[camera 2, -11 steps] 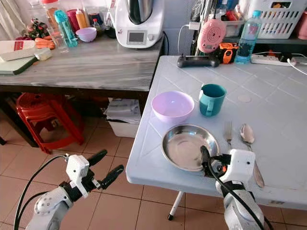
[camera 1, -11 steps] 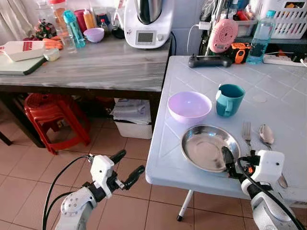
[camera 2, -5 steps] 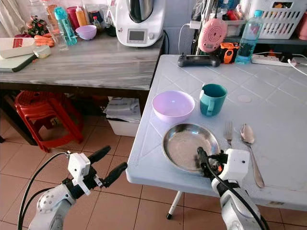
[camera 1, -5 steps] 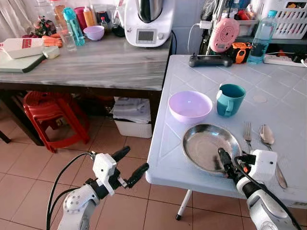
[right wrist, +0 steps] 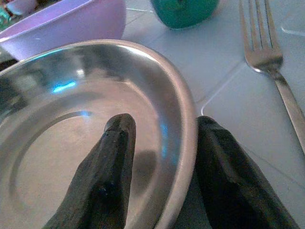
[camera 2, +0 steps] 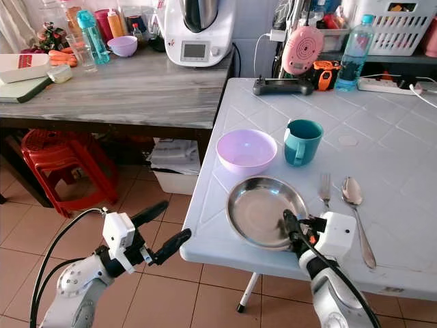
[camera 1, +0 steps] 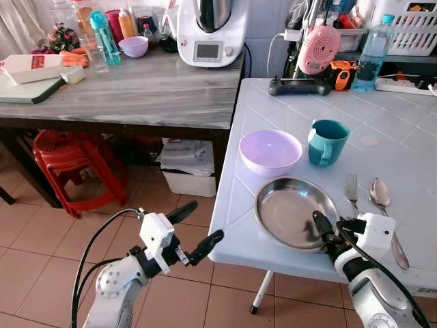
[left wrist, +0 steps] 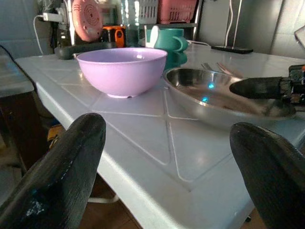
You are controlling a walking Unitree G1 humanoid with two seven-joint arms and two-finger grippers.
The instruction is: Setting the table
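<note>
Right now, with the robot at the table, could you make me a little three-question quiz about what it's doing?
1. True or false: the right gripper has one finger inside the steel plate and one outside its rim.
2. What lies right beside the fork? A) knife B) spoon C) chopsticks
3. Fill in: the teal mug stands next to the purple ____.

Key: 1 true; 2 B; 3 bowl.
</note>
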